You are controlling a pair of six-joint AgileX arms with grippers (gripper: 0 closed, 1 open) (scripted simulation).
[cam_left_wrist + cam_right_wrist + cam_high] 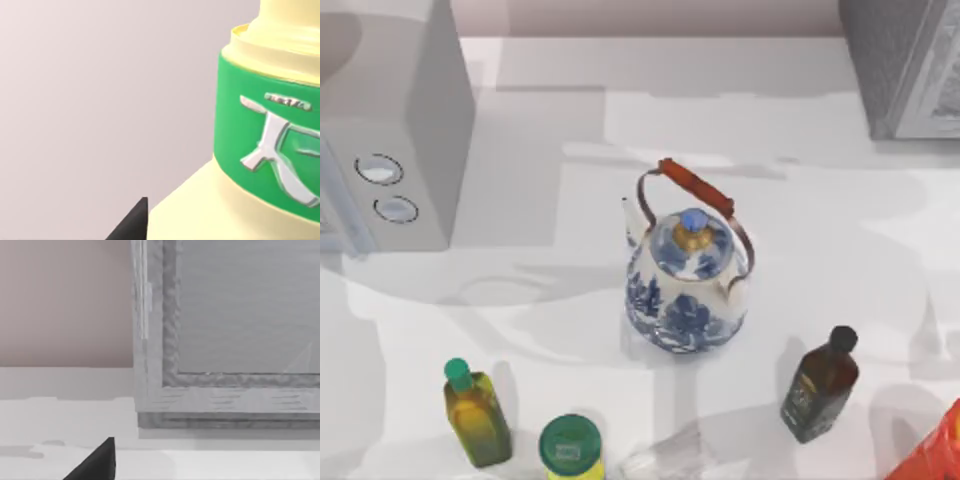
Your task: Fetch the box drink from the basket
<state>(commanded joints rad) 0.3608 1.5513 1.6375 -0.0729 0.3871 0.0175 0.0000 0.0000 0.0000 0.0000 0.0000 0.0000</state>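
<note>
The box drink (pixel 250 150) looms very close in the left wrist view: pale yellow body, a green band with a silver logo, and a paler neck above it. It stands in front of a plain pinkish wall, with my left gripper (pixel 160 227) close to it but not holding it; one dark fingertip (pixel 132 227) shows against its lower side. My right gripper (pixel 107 460) is parked facing a grey cabinet. The basket is out of view.
On the table stand a blue-and-white kettle (pixel 686 275), a small olive bottle with a green cap (pixel 476 415), a yellow jar with a green lid (pixel 570 448) and a dark bottle (pixel 820 385). A microwave (pixel 390 120) sits far left and a grey cabinet (pixel 905 65) far right.
</note>
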